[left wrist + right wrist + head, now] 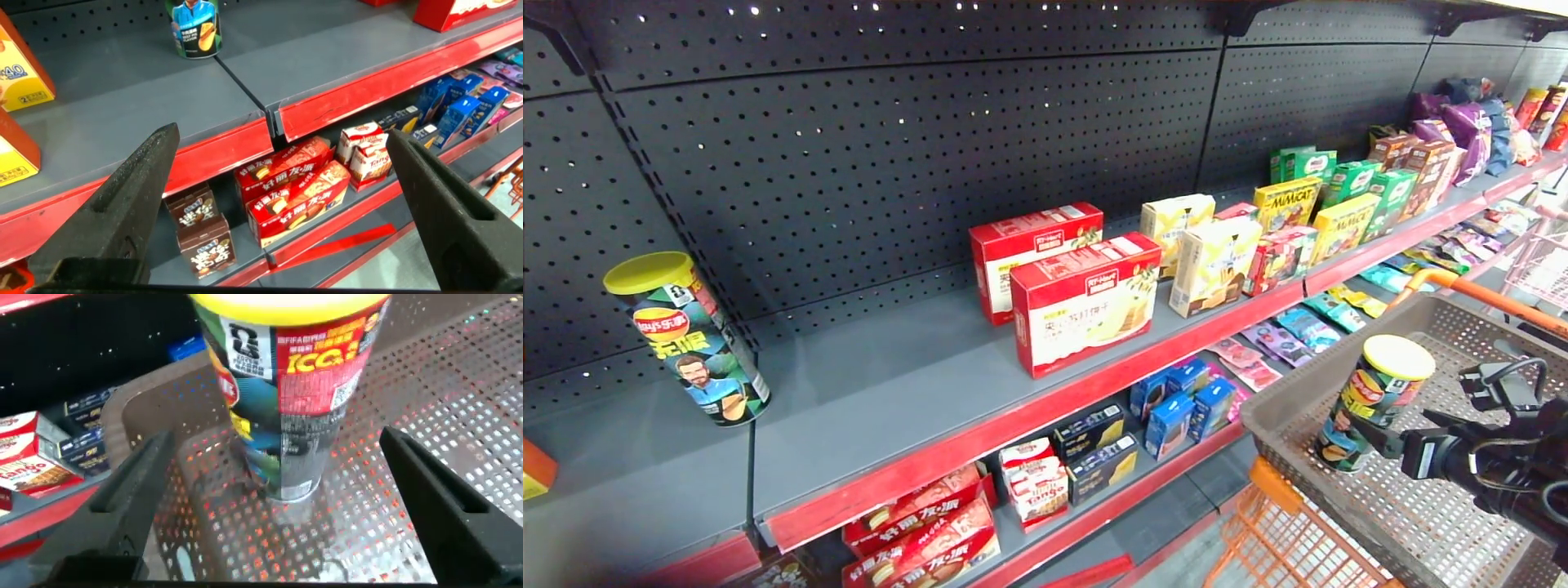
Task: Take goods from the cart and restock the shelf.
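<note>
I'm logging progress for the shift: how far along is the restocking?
Done: one chip can stands on the shelf. In hand: the right gripper is open on either side of a second can standing in the cart basket, not gripping it. Remaining: grasp, lift and shelve it. The left gripper hangs open, empty, before the shelf.

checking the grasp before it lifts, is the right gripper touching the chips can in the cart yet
Apart. The right wrist view shows the right gripper open, with cart mesh visible between each finger and the chips can.
</note>
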Tool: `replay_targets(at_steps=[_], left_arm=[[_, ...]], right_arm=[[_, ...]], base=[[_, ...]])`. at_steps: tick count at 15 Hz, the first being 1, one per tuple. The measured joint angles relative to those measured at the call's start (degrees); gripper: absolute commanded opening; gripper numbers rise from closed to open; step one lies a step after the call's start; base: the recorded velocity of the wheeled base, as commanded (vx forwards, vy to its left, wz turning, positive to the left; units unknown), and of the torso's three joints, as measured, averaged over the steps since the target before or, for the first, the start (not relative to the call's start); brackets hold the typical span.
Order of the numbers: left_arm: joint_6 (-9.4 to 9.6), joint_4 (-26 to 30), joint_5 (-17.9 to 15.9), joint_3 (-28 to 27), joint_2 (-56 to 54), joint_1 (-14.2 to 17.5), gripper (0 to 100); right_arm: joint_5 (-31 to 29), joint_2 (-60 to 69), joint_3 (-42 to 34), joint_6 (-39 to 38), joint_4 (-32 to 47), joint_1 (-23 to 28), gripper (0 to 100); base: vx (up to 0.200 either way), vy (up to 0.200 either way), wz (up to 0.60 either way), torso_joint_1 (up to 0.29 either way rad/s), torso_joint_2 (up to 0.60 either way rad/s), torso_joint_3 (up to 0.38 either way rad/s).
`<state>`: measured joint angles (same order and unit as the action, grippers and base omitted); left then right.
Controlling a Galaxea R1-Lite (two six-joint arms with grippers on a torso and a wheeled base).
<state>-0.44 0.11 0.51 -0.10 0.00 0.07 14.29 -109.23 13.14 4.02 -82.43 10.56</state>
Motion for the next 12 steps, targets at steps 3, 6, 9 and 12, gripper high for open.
replay_targets(at_steps=[3, 6, 9, 12], left_arm=[[0.0, 0.0, -0.02, 0.0, 0.0, 0.0, 100], [0.0, 0.02, 0.0, 0.0, 0.0, 0.0, 100], [-0.02, 0.0, 0.0, 0.0, 0.0, 0.0, 100], [-0.02, 0.02, 0.0, 0.0, 0.0, 0.0, 100]], right_arm=[[0.87, -2.12, 2.51, 0.99, -0.04, 0.0, 100], [1.3, -3.78, 4.49, 1.58, -0.06, -0.01, 100], [2.1, -5.38, 6.31, 2.68, -0.69, -0.34, 100], [2.21, -7.01, 8.35, 3.78, -1.07, -1.08, 100]], base=[[0.0, 0.0, 0.0, 0.0, 0.0, 0.0], [0.0, 0.0, 0.0, 0.0, 0.0, 0.0], [0.0, 0.0, 0.0, 0.0, 0.0, 0.0], [0.0, 0.0, 0.0, 0.0, 0.0, 0.0]])
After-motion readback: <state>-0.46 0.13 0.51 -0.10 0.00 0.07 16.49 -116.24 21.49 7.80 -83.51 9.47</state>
